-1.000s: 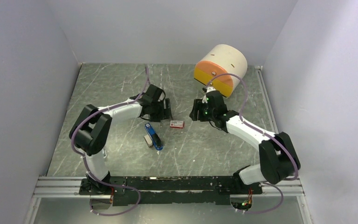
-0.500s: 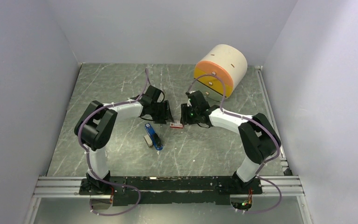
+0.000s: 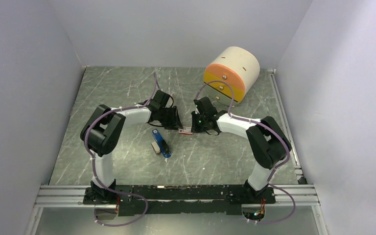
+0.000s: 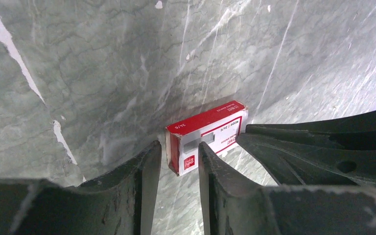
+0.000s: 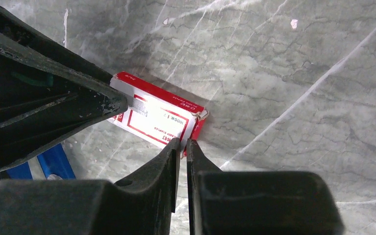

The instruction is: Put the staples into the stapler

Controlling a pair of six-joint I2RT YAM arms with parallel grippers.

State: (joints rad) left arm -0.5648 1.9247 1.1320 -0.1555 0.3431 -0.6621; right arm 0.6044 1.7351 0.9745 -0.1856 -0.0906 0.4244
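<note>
A small red-and-white staple box point(image 3: 185, 130) point(image 4: 210, 125) point(image 5: 161, 117) lies flat mid-table. My left gripper point(image 3: 176, 125) point(image 4: 177, 149) is open, its fingers straddling the box's left end with a gap on the outer side. At the box's right end my right gripper point(image 3: 194, 128) point(image 5: 184, 142) is shut, tips against the corner by a small loose flap; whether the flap is pinched I cannot tell. The blue stapler point(image 3: 161, 142) point(image 5: 54, 164) lies nearer the arms' bases, left of the box. A small grey block sits against the stapler's left side.
A large cream cylinder with an orange-yellow front point(image 3: 231, 71) lies at the back right. White walls enclose the marbled table point(image 3: 127, 93) on three sides. The two grippers face each other closely across the box.
Both arms have moved inward to the box, the right one furthest. Both grippers have narrowed, the right one to fully shut. The box has stayed in place.
</note>
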